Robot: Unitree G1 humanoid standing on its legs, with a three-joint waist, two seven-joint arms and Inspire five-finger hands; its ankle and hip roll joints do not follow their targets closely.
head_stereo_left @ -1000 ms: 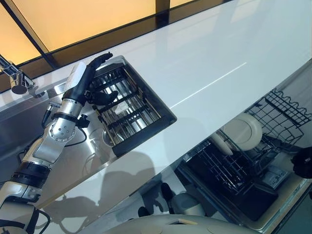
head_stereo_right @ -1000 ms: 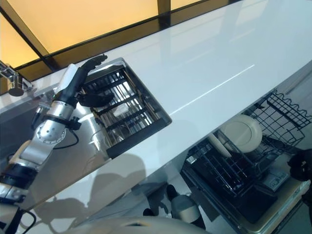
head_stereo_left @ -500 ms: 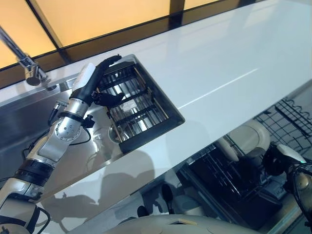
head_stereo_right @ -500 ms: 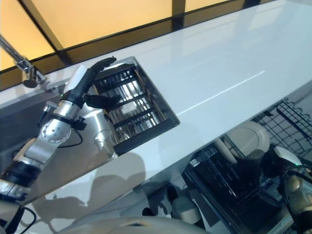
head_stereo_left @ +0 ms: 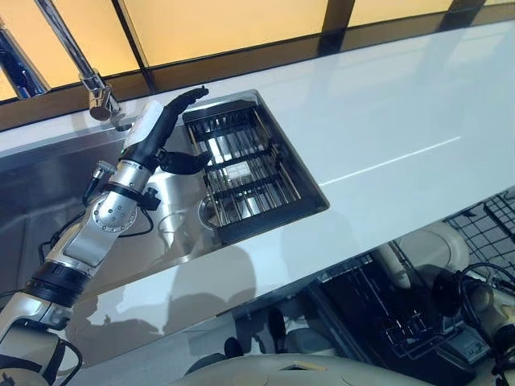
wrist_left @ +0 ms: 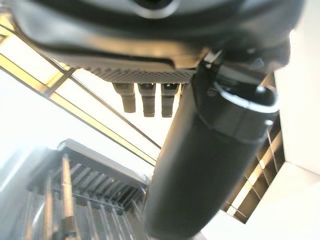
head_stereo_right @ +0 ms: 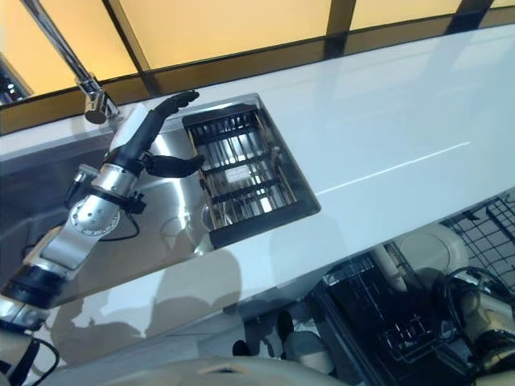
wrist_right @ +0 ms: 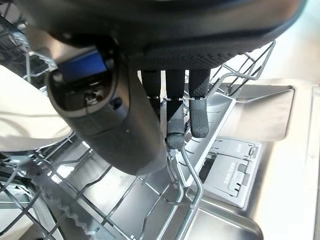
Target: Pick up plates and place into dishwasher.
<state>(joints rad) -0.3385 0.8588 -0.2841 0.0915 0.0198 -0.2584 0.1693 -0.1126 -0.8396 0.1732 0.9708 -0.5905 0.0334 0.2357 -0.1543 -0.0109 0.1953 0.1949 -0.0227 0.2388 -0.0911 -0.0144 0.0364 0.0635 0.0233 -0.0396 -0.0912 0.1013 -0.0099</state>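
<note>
Raised over the stainless-steel sink, the robot's left hand, fingers straight and relaxed, thumb jutting toward the dark slotted drying rack set into the basin's right end; nothing held, no plate visible on the rack's bars. Poised, by the look of it, for a reach into that rack rather than a grasp already under way. Above and behind, a chrome tap spout leaning over the basin; to the right, a long glossy white countertop.

Down below the counter's front edge, the pulled-out black wire dishwasher basket, with round cream-white plates standing on edge between its tines, upright presumably for spray and drainage. Low beside that basket, the right hand, fingers bent in toward the palm with the tips near or against a wire, curled round nothing, a pale plate rim just beside the thumb. Probably a hand that has reached in empty, though that is a judgement. Task seemingly part done: some plates racked, further ones not located in these views.
</note>
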